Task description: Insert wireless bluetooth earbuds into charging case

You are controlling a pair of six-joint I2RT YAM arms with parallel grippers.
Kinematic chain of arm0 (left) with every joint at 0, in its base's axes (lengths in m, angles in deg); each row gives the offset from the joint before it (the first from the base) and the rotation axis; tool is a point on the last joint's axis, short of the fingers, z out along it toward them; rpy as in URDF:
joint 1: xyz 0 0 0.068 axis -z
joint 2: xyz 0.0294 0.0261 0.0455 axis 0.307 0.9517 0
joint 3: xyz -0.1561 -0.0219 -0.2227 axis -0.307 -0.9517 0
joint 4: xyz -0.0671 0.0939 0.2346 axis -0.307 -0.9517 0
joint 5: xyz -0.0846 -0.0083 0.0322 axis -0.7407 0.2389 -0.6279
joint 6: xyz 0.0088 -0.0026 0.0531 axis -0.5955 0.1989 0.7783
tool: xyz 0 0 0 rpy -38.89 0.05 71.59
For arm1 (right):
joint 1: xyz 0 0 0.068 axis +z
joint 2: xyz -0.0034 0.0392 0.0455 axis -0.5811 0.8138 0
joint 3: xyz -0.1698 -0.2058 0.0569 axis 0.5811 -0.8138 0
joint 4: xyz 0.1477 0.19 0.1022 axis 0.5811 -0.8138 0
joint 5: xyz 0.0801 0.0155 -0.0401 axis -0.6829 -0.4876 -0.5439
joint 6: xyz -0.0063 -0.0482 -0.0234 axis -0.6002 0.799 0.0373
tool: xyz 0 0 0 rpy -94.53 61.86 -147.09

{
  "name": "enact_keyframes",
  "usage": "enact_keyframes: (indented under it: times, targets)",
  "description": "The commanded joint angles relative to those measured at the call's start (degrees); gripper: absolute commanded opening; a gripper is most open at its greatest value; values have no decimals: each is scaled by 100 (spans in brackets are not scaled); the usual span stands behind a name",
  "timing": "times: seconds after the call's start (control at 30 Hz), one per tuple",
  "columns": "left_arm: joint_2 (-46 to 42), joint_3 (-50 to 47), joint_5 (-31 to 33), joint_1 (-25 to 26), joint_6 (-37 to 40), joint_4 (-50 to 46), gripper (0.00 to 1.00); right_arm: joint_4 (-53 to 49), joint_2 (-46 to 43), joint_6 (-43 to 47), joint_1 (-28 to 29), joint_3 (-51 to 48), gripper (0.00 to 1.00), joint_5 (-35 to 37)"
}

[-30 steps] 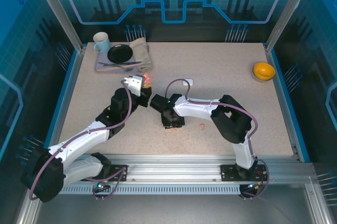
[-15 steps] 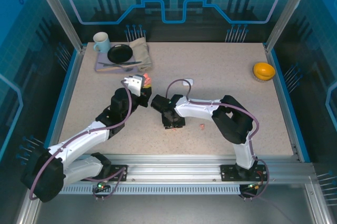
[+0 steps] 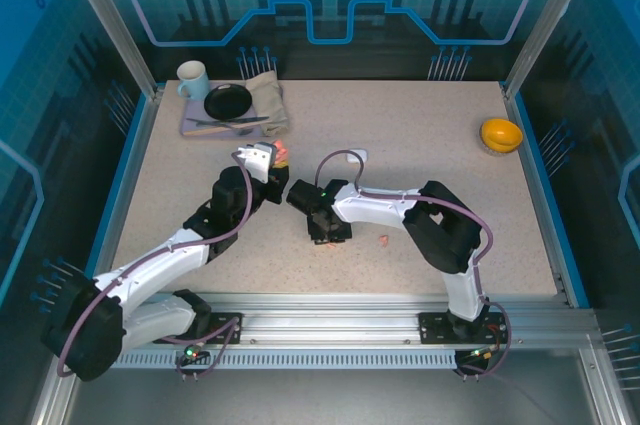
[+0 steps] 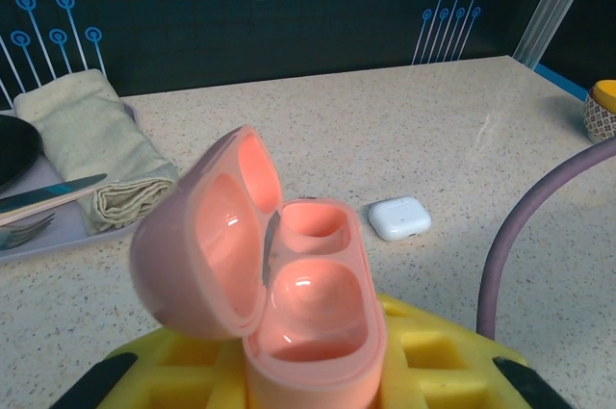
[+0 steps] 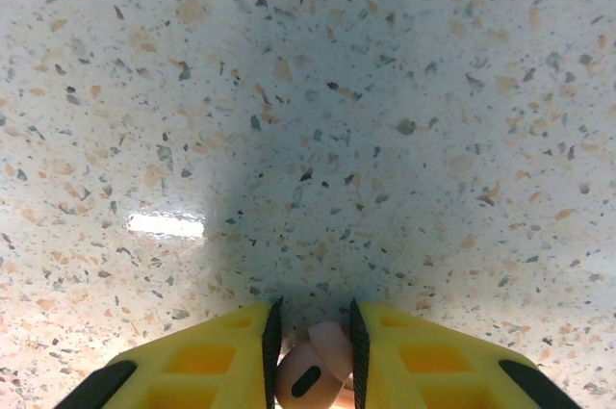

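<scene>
Pink case [image 4: 298,293], lid open, clamped in left jaws | right jaws, facing down at counter [image 5: 308,140], pinch pink earbud [image 5: 313,370] | white case [image 4: 398,217] beyond.

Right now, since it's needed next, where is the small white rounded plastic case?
In the top view, the small white plastic case lies mid-table, just beyond the right arm, right of the open salmon-pink case in the left claw.

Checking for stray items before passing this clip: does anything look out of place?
Nothing spilled or damaged. A loose pink earbud lies on the table, right of the right gripper, which pinches a second pink earbud. The open pink case in the left gripper has both wells empty.
</scene>
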Motion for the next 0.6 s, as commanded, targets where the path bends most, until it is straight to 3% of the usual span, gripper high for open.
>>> enact_keyframes:
  times: [0.0, 0.4, 0.57]
  targets:
    - [33, 163, -98, -40, 3, 212, 0, -361, -19, -70, 1, -215, 25, 93]
    - [44, 170, -111, -42, 1, 209, 0, -90, -525, -158, -136, -498, 22, 113]
    - [30, 170, -119, -41, 1, 191, 0, 6, -461, -66, -133, -505, 34, 41]
